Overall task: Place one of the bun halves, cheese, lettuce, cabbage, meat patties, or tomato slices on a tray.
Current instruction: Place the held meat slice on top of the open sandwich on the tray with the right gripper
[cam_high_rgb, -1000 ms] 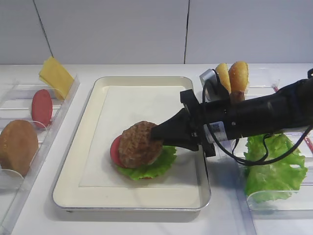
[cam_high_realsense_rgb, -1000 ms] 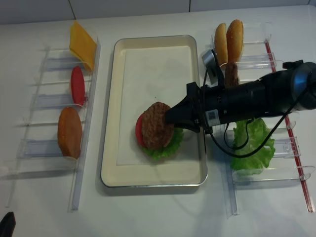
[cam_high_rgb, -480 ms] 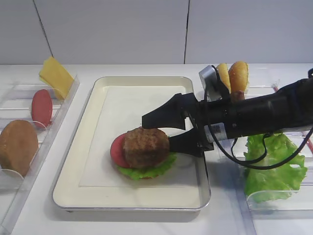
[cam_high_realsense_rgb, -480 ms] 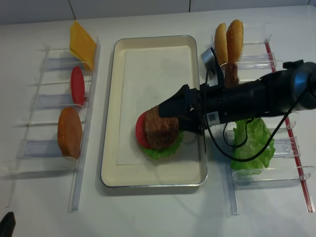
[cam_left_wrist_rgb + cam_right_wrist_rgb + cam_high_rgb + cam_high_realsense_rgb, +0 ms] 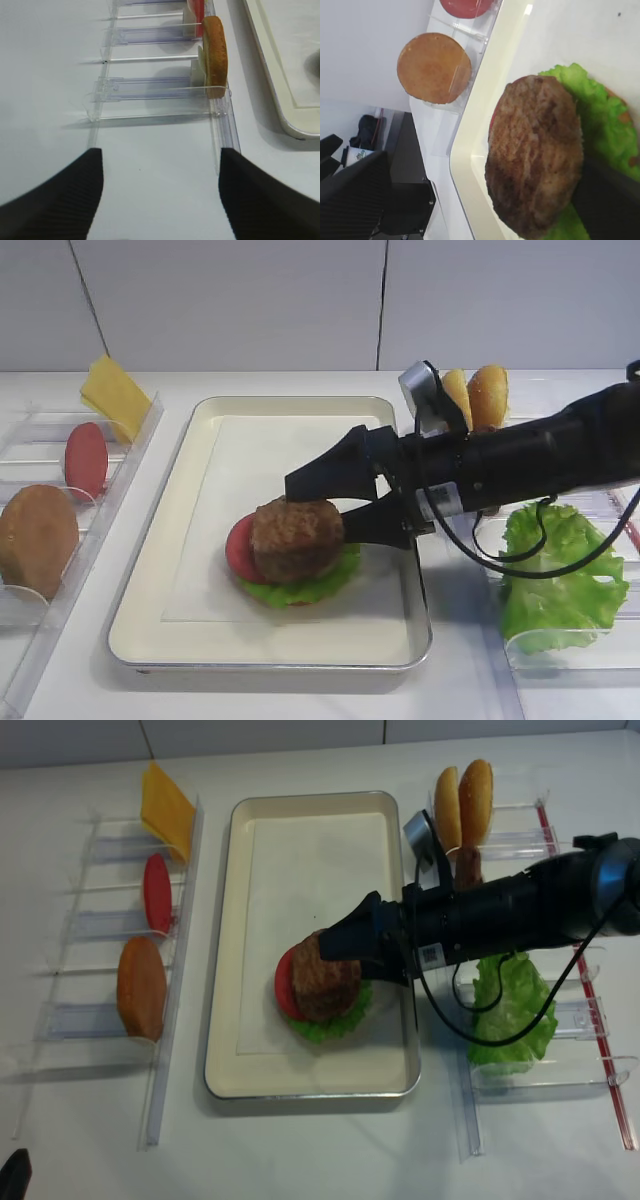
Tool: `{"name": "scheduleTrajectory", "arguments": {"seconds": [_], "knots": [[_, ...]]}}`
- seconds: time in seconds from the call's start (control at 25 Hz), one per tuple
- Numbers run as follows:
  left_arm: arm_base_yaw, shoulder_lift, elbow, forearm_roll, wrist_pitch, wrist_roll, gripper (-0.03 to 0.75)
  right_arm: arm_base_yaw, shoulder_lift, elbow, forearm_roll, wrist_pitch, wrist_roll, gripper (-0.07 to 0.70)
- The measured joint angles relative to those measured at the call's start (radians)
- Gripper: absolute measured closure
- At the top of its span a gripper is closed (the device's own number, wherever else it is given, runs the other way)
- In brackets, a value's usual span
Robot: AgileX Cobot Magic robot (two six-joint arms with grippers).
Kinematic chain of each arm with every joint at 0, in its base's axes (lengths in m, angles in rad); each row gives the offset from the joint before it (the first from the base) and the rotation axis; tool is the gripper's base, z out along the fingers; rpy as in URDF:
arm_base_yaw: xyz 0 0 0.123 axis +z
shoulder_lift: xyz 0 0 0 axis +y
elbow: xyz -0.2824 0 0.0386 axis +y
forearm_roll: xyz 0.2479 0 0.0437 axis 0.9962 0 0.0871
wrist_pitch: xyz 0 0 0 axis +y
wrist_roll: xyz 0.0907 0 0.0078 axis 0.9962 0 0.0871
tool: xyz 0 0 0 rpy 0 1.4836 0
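Note:
On the cream tray a meat patty lies on top of a tomato slice and lettuce. My right gripper is open and straddles the patty. One finger is above it and the other close by its right edge, and neither grips it. Over bare table beside the left rack, my left gripper stands open and empty. No cabbage is in view.
The left rack holds the cheese, a tomato slice and a large brown bun half. The right rack holds two glossy bun halves, another patty and lettuce.
My right gripper has opened and let go of the patty, which now sits tilted on the tomato and lettuce. The fingers have since lifted slightly.

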Motion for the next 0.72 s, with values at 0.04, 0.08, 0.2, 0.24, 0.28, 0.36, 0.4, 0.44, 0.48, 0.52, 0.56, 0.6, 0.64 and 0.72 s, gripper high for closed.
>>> {"name": "scheduleTrajectory", "arguments": {"seconds": [0.04,0.08,0.2,0.24,0.28,0.36,0.4,0.44,0.48,0.52,0.56,0.6,0.64,0.72], "knots": [[0.000,0.000,0.000,0.000,0.000,0.000,0.225,0.000,0.000,-0.011,-0.011,0.000,0.011,-0.057],[0.000,0.000,0.000,0.000,0.000,0.000,0.225,0.000,0.000,-0.020,-0.018,0.000,0.018,-0.057],[0.000,0.000,0.000,0.000,0.000,0.000,0.225,0.000,0.000,-0.042,-0.025,0.000,0.030,-0.057],[0.000,0.000,0.000,0.000,0.000,0.000,0.225,0.000,0.000,-0.048,-0.029,0.002,0.037,-0.057],[0.000,0.000,0.000,0.000,0.000,0.000,0.225,0.000,0.000,-0.055,-0.045,0.002,0.042,-0.057],[0.000,0.000,0.000,0.000,0.000,0.000,0.225,0.000,0.000,-0.073,-0.096,0.002,0.049,-0.058],[0.000,0.000,0.000,0.000,0.000,0.000,0.225,0.000,0.000,-0.080,-0.122,0.002,0.052,-0.059],[0.000,0.000,0.000,0.000,0.000,0.000,0.225,0.000,0.000,-0.093,-0.155,0.002,0.060,-0.059],[0.000,0.000,0.000,0.000,0.000,0.000,0.225,0.000,0.000,-0.105,-0.189,0.002,0.075,-0.059],[0.000,0.000,0.000,0.000,0.000,0.000,0.225,0.000,0.000,-0.119,-0.218,0.002,0.092,-0.059],[0.000,0.000,0.000,0.000,0.000,0.000,0.225,0.000,0.000,-0.136,-0.257,0.004,0.112,-0.059],[0.000,0.000,0.000,0.000,0.000,0.000,0.225,0.000,0.000,-0.150,-0.298,0.006,0.131,-0.059],[0.000,0.000,0.000,0.000,0.000,0.000,0.225,0.000,0.000,-0.167,-0.336,0.008,0.157,-0.059],[0.000,0.000,0.000,0.000,0.000,0.000,0.225,0.000,0.000,-0.199,-0.393,0.012,0.191,-0.059]]}}
